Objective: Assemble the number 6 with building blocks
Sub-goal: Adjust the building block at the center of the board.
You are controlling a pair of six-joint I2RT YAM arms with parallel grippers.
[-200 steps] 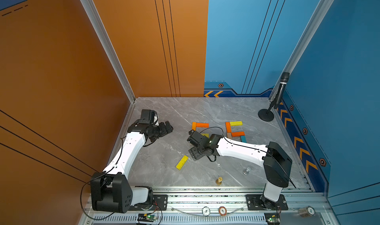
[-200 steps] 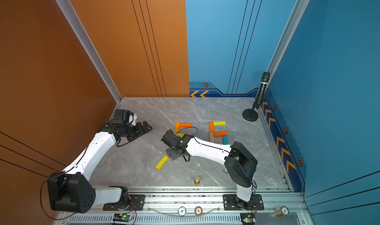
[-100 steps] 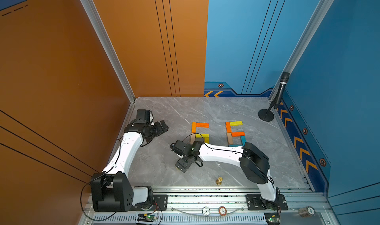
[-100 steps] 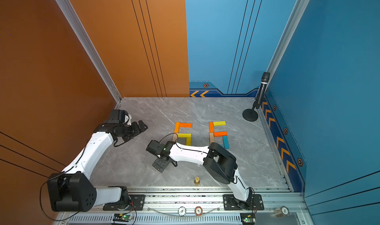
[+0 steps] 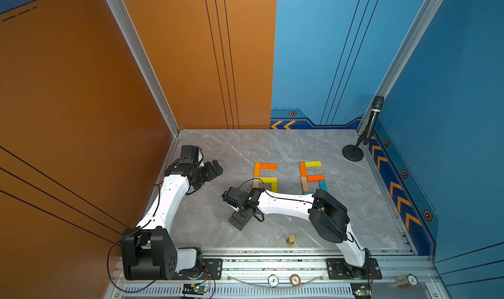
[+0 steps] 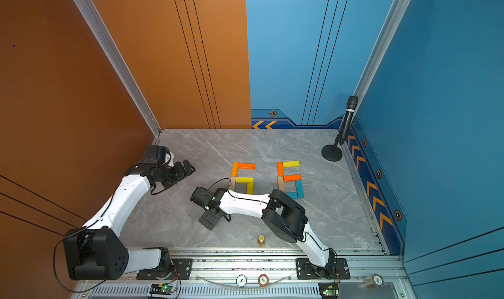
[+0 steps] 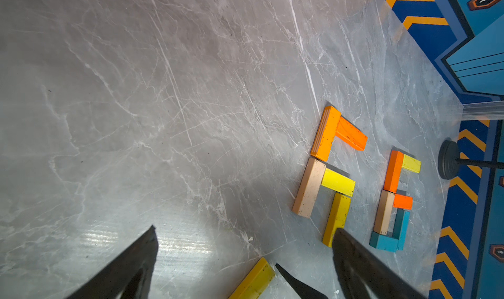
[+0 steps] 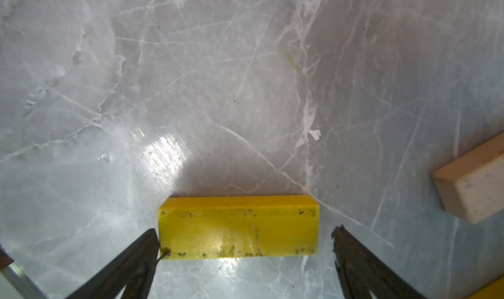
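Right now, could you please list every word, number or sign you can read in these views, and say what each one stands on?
"5": on the white round chip, seen in both top views.
"5": on the red-brown round chip beside it.
"6": laid out by the finished plank digit.
Round token: print too blurred to read.
Hexagon emblems: marks too small to read.

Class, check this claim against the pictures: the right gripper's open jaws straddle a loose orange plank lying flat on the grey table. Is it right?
Not quite. The loose plank is yellow, not orange; the right wrist view shows it. The rest stands: the right gripper has its jaws open on either side of it, and it lies flat on the grey table.
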